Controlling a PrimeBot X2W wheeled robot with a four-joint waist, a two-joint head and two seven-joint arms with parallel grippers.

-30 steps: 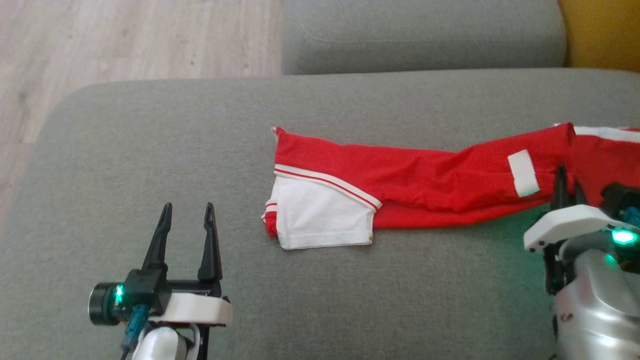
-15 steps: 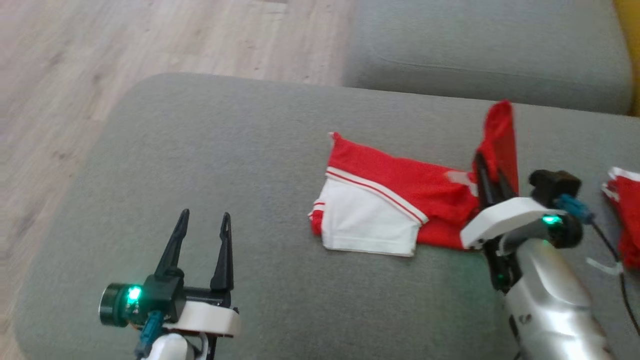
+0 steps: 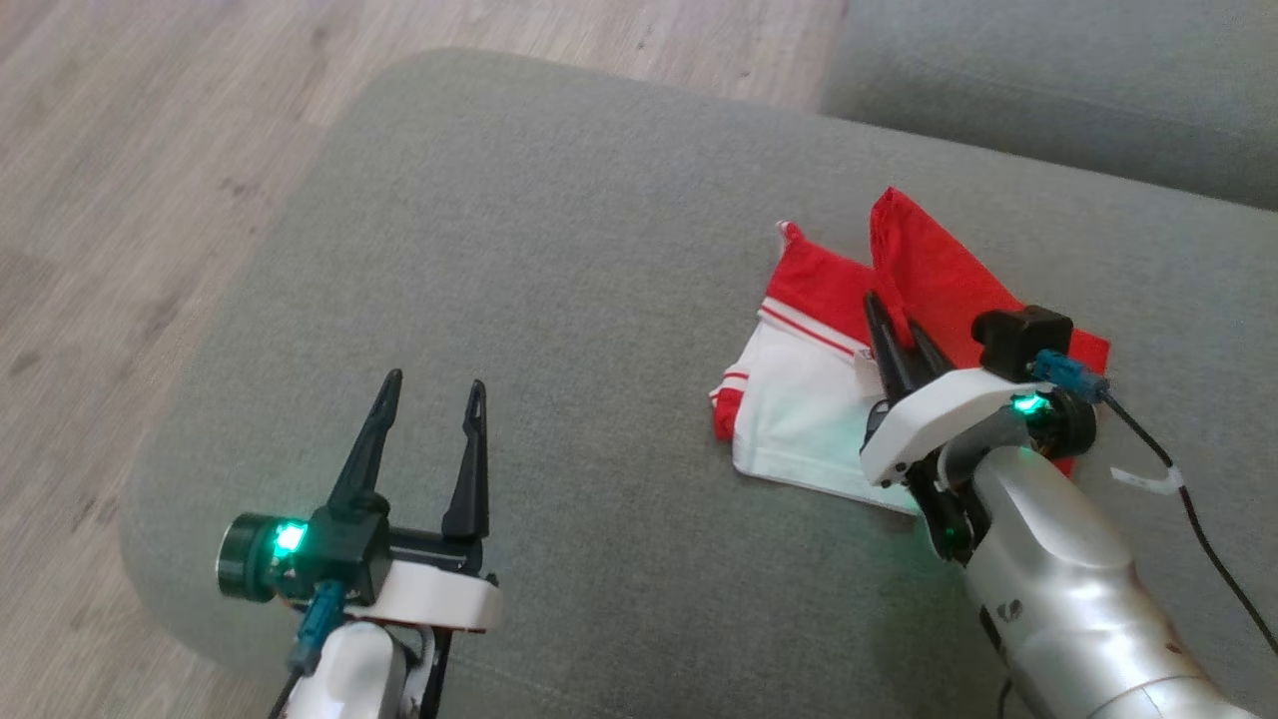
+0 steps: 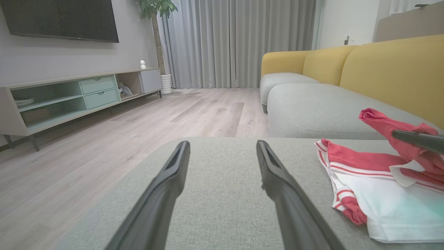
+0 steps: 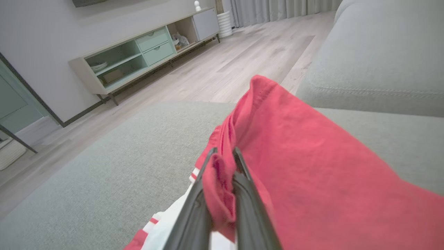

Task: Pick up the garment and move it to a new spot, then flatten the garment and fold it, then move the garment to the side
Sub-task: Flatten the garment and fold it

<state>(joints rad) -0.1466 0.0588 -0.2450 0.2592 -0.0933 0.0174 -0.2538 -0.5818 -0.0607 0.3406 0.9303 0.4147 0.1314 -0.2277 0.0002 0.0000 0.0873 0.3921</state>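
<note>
Nearest us, over the near-left part of the seat (image 3: 559,250), our left gripper (image 3: 436,381) hangs with its fingers spread, holding nothing. Farther in, toward the seat's right, our right gripper (image 3: 892,315) is pressed together on a bunched red fold of the garment (image 3: 799,419), which stands raised above the part lying flat. The garment rests right of the seat's middle, white panel nearest and red beyond.

We judge it light, thin and limp. It drapes from the pinch, so it should sag and crease wherever it is unsupported, and it may drag on the seat's weave. A hem or corner looks like the best hold, since a pinch in mid-cloth only bunches it. Holding two corners would likely keep a fold edge straight.
</note>
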